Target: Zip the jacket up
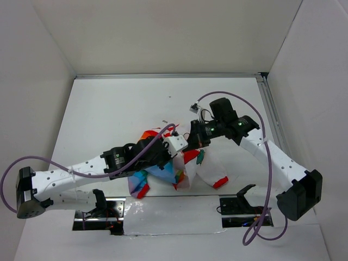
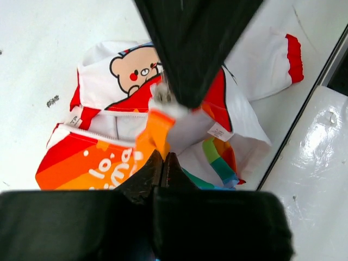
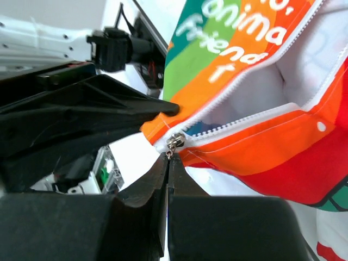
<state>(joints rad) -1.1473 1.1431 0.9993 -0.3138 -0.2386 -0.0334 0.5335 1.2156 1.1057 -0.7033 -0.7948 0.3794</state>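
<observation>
**Both sets of my fingers are pinching the little jacket**

The surface is flat and white. Plain white walls stand all round it. A shiny silver strip runs along the side across from where my arms are bolted down.

My left arm lies low and reaches in toward the middle. My right arm bends in from the other side. The two sets of fingers come close together over the jacket, which lies bunched up on the surface under them.

My left fingers are squeezed tight on an orange bit of the jacket's edge. My right fingers are squeezed tight too. They have the small silver zipper pull pinched at their tips. Past the right fingers the white zipper teeth split into two lines, so the front is open there.

Beyond my left fingers I see a brown bear print. Off to the right of them is a white sleeve with a red cuff.

Above my right fingers, white letters sit on the green and orange stripes. One line looks like "Friend". The line over it is cut off and ends in "nima". A little white tag is sewn inside, but its print is too small to read.
</observation>
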